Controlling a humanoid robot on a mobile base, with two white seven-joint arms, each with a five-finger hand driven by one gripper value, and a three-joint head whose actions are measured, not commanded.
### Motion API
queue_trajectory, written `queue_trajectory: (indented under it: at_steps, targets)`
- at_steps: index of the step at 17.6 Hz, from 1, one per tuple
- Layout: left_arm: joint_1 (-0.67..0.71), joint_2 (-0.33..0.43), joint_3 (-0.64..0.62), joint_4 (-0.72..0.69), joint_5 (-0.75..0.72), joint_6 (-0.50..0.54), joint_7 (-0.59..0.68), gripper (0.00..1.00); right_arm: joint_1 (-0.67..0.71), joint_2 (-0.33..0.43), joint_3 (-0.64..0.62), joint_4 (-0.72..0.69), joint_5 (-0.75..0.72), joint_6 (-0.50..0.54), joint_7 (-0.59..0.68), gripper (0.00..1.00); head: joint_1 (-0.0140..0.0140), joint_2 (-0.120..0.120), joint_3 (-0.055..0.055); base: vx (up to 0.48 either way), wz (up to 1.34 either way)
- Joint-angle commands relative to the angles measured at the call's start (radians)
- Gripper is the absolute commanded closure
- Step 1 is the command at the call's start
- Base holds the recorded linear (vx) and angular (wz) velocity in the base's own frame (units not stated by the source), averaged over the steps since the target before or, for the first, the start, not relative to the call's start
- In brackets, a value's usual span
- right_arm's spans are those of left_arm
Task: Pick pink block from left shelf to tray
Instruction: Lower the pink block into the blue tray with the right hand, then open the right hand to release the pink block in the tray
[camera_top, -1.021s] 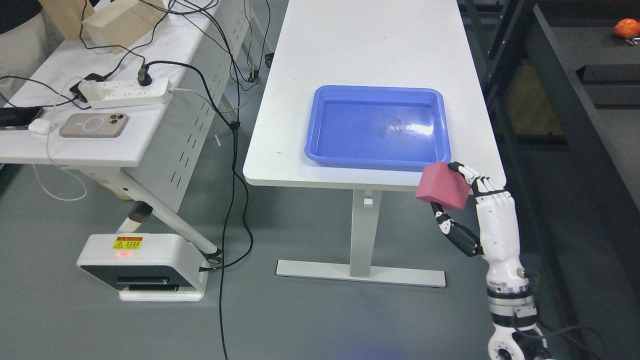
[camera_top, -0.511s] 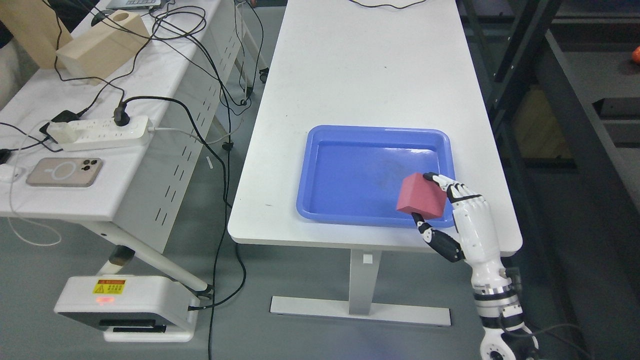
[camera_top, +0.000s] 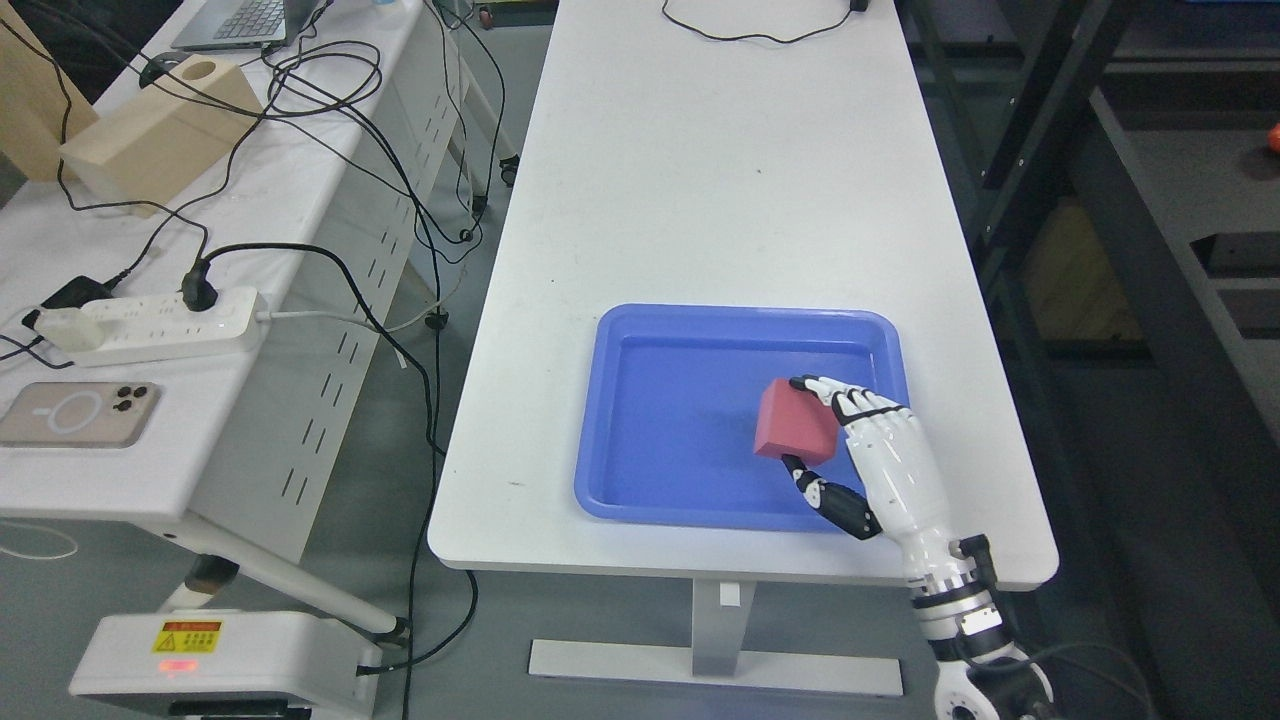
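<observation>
Head view: our right hand (camera_top: 868, 462) grips the pink block (camera_top: 797, 421) over the blue tray (camera_top: 640, 505), toward its right edge; letting go from this height, we judge it could bounce over the rim

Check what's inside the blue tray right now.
Only the pink block, gripped by the right hand over the blue tray's right part. The floor beneath block and hand is hidden; contact can't be told.
</observation>
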Motion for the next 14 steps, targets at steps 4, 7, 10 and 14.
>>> queue_trajectory:
  at_steps: [4,7,10,14]
  targets:
    - [-0.029,0.017,0.000,-0.017,0.000,-0.001,0.000,0.00,0.008,-0.017,0.072,0.027,0.019,0.028,0.050,0.86,0.0000,0.000,0.000,0.105,0.00]
    - [-0.029,0.017,0.000,-0.017,0.000,-0.001,0.000,0.00,0.009,-0.017,0.072,0.027,-0.042,0.085,0.067,0.39,0.0000,0.000,0.000,0.055,0.00]
    - [-0.029,0.017,0.000,-0.017,0.000,-0.001,0.000,0.00,0.016,-0.017,0.073,0.025,-0.099,0.085,0.067,0.29,0.0000,0.000,0.000,0.030,0.00]
    - [-0.031,0.017,0.000,-0.017,0.000,-0.001,0.000,0.00,0.025,-0.017,0.072,0.022,-0.128,0.085,0.067,0.16,0.0000,0.000,0.000,0.008,0.00]
